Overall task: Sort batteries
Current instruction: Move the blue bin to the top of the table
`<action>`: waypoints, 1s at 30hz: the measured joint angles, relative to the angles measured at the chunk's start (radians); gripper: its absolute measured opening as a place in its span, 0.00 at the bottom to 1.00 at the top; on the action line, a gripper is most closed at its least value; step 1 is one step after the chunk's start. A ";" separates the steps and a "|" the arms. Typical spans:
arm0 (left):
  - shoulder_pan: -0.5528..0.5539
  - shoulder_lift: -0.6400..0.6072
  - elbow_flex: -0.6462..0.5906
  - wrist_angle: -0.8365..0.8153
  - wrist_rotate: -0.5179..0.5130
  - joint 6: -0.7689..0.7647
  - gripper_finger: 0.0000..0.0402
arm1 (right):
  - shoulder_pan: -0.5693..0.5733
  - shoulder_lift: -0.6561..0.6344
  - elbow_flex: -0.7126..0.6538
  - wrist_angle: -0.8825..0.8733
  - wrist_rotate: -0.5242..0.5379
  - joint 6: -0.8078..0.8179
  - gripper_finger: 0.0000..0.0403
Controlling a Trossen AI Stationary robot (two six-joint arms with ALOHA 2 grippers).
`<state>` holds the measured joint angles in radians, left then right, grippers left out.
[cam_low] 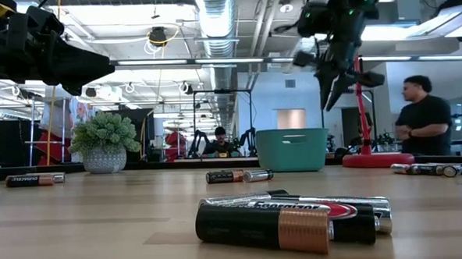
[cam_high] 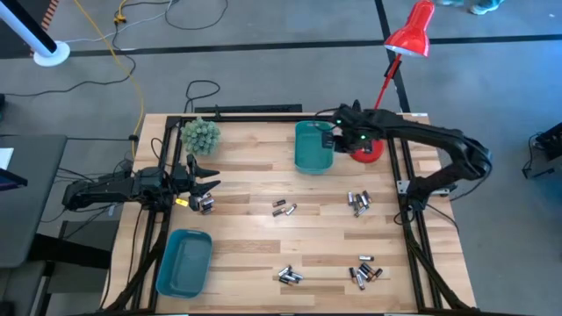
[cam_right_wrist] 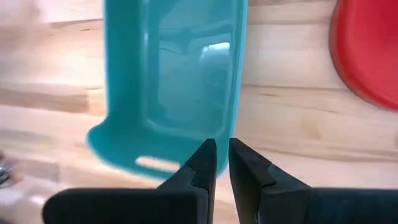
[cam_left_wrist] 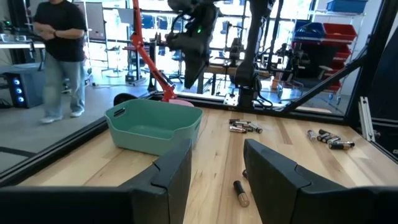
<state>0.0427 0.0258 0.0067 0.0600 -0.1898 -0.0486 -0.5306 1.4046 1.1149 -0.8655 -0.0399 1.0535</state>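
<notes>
Now my right gripper (cam_high: 332, 140) hovers over far bin (cam_high: 313, 147), fingers nearly closed, nothing visible between them; looks like just passing over. Left gripper (cam_high: 207, 186) waits at left, fingers apart, empty. Batteries (cam_high: 359, 203) lie scattered across table (cam_high: 255, 233). Next: reach for a battery.

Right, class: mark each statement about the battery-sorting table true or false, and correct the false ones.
1. Two teal bins sit on the table. True: one far bin, one near bin.
2. The right gripper hangs above the far bin. True.
3. The far bin is full of batteries. False: its inside shows bare.
4. All batteries lie in one heap. False: several separate clusters.
5. The left gripper has its fingers apart, holding nothing. True.
</notes>
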 joint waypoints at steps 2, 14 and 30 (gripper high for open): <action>0.000 0.000 0.000 0.000 0.000 0.000 0.36 | 0.011 -0.048 0.000 -0.027 0.000 -0.008 0.16; 0.000 0.000 0.000 0.000 0.000 -0.005 0.36 | 0.224 -0.246 0.000 -0.171 0.000 -0.112 0.16; 0.000 0.000 0.000 0.001 0.000 -0.309 0.36 | 0.440 -0.263 0.000 -0.213 0.122 -0.068 0.16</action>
<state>0.0429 0.0261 0.0067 0.0613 -0.1902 -0.3578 -0.0902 1.1412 1.1152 -1.0783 0.0821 0.9857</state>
